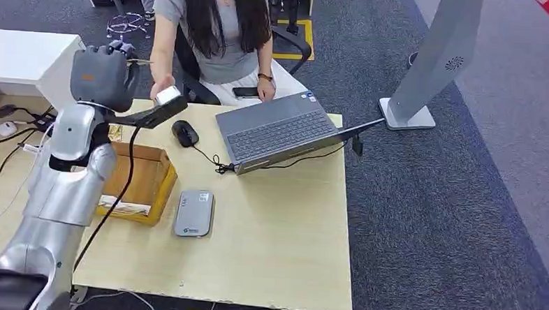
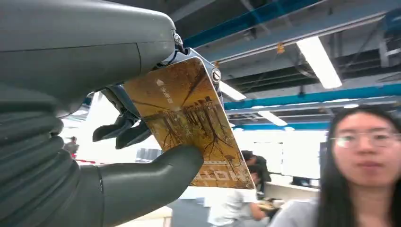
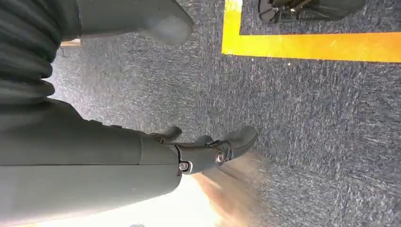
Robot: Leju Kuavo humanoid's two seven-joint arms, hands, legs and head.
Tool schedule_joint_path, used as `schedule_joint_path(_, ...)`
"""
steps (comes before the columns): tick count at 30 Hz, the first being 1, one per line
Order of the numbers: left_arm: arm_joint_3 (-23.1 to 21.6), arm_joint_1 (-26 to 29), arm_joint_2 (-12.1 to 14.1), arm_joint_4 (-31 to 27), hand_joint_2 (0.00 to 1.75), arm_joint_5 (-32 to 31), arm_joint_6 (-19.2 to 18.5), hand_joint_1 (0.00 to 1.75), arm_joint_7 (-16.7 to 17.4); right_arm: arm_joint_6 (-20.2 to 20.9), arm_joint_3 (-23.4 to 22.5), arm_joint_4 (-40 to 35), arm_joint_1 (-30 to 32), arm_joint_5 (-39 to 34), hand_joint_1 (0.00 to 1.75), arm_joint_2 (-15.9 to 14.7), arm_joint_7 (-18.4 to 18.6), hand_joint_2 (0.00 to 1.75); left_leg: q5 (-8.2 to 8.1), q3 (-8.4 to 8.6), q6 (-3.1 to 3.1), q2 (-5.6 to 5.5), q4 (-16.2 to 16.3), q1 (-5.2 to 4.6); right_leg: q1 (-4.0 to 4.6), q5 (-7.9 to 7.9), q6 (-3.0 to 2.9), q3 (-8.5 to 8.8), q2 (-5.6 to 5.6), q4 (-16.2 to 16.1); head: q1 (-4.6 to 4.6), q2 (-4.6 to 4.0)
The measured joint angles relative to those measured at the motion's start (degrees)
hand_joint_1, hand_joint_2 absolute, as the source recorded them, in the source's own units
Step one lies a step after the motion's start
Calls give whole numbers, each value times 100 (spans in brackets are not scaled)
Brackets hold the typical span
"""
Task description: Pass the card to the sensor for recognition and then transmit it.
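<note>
Left hand (image 1: 104,74) is raised at about 10 o'clock over the pale wooden counter (image 1: 275,225), at its far left corner. The golden-brown plastic card with a tree pattern (image 2: 189,123) is pinched between the thick grey thumb and the darker fingers (image 2: 118,130), thumb pressing on the card's lower face. From the head view the card appears only as a thin edge at the fingertips, pointing toward the person in a grey top (image 1: 217,34) seated at 12 o'clock behind the counter. That person's hand (image 1: 161,86) reaches forward, near the left hand.

The flat grey rectangular card sensor (image 1: 194,212) lies on the counter at about 7 o'clock of the open grey laptop (image 1: 280,131), just beside the open cardboard box (image 1: 141,180), well apart from the card. A black mouse (image 1: 184,133) sits at 9 o'clock of the laptop, cable trailing.

Right hand (image 3: 198,151) hangs over dark blue carpet floor (image 3: 307,118) with a yellow tape line (image 3: 312,45); its fingers are loosely apart, slightly curled, holding nothing.
</note>
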Motion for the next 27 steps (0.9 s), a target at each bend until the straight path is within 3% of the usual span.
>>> schedule_joint_path(6,111,-487,22,978,175,-57,253,175,-4,24,0,0,-9,39,0,9,24,175,1,1,1,1,0,0,0,2,-1,0,1,0,-4,0)
schedule_joint_path(7,118,-513,24,1059,175,-54,301,19,-6,24,0,0,-9,39,0,9,55,175,1,1,1,1,0,0,0,1,0,0,1,0,-4,0)
schedule_joint_path(8,127,-530,24,1121,175,-46,310,0,-11,24,0,0,-10,41,0,11,81,175,1,0,1,1,0,-1,0,1,0,0,1,0,-2,0)
schedule_joint_path(16,212,-495,13,1402,175,18,472,0,-40,15,0,0,-8,41,0,13,138,175,1,-1,1,1,0,-1,0,1,0,-1,1,0,-4,0)
schedule_joint_path(21,262,-303,7,1352,175,188,509,0,-265,15,-2,0,-8,54,0,17,138,175,1,0,1,2,0,-1,0,1,0,-1,2,0,-4,0)
schedule_joint_path(24,312,64,-37,947,175,458,638,0,-507,0,-26,0,-7,46,0,31,138,175,1,0,1,2,0,-1,-1,1,0,-1,3,-1,-4,0)
schedule_joint_path(27,339,858,-79,68,175,805,745,0,-772,-35,-142,0,-5,-46,0,70,105,175,-9,1,-2,10,-1,-4,-3,-3,1,-1,11,-2,-9,0)
